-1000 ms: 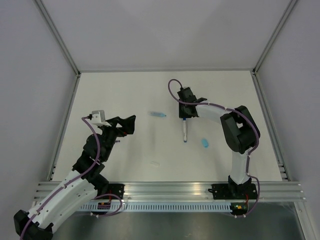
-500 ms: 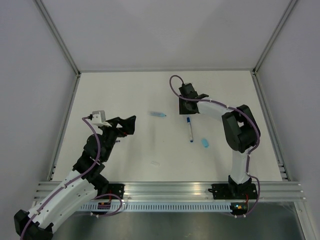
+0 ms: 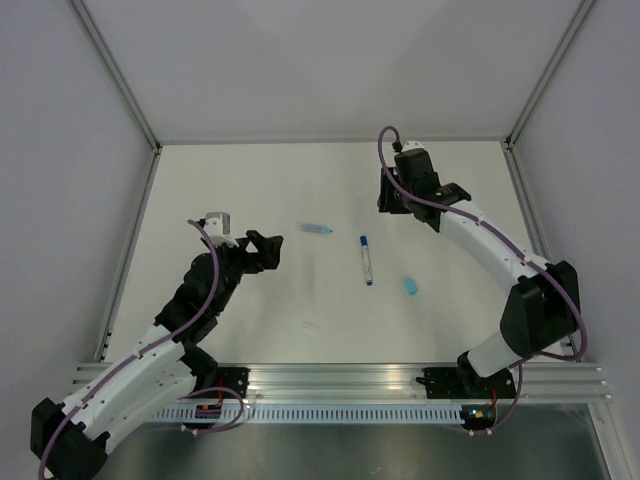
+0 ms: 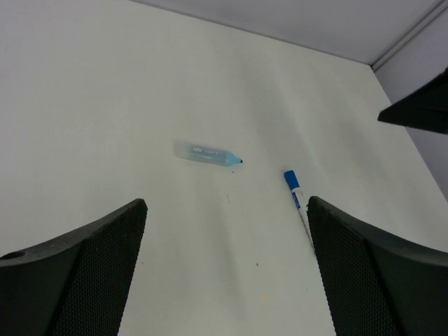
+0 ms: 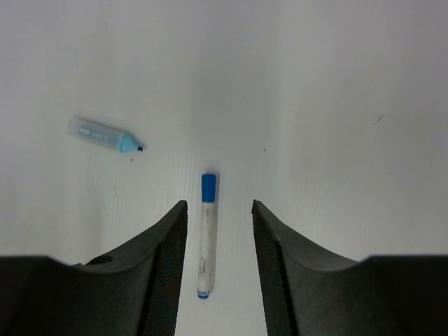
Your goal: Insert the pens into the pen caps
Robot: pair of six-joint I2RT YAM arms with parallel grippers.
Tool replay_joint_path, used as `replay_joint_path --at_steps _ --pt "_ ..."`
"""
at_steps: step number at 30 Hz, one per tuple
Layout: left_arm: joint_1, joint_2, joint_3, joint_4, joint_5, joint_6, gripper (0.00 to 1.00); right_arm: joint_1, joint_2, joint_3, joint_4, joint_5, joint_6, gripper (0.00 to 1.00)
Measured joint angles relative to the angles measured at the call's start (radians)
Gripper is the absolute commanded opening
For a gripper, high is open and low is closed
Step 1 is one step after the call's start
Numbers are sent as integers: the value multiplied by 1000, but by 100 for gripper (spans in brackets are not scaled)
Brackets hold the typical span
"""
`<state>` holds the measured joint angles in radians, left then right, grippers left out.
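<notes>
A white-barrelled pen (image 3: 366, 261) with blue ends lies flat on the table's middle, also seen as the pen (image 5: 207, 238) and the pen (image 4: 297, 201), where my left finger partly covers it. My right gripper (image 3: 388, 203) hangs raised behind it, open and empty (image 5: 219, 204), the pen lying far below between its fingers. A pale translucent blue pen with a darker tip lies left of the pen (image 4: 206, 152) (image 5: 105, 135). A stubby blue pen cap (image 3: 410, 285) lies to the pen's right. My left gripper (image 3: 271, 250) is wide open and empty (image 4: 226, 203), left of both.
A faint clear piece (image 3: 311, 326) lies on the white table nearer the front. Aluminium rails (image 3: 340, 378) run along the near edge, and grey walls with metal posts (image 3: 125, 110) close in the sides and back.
My right gripper opened, let go of the white pen and rose away toward the back right. The pen now lies free on the table. My left gripper moved slightly right.
</notes>
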<state>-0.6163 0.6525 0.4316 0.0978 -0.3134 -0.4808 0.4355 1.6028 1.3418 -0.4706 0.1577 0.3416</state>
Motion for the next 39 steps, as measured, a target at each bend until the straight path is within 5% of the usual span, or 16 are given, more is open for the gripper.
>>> replay_joint_path --at_steps 11,18,26,28,34,39 --pt "10 404 449 -272 90 39 98 1 -408 -515 180 -349 106 48" --pt "59 580 738 -555 66 161 100 1 -601 -649 334 -467 153 50" --pt "264 631 848 -826 189 469 92 1 -697 -667 410 -528 170 51" --pt "264 652 877 -861 262 502 81 1 -714 -670 411 -526 169 52" --pt "225 717 892 -806 516 659 80 1 -768 -702 411 -504 158 52" --pt "163 839 905 -768 639 939 83 1 -806 -716 410 -477 143 52"
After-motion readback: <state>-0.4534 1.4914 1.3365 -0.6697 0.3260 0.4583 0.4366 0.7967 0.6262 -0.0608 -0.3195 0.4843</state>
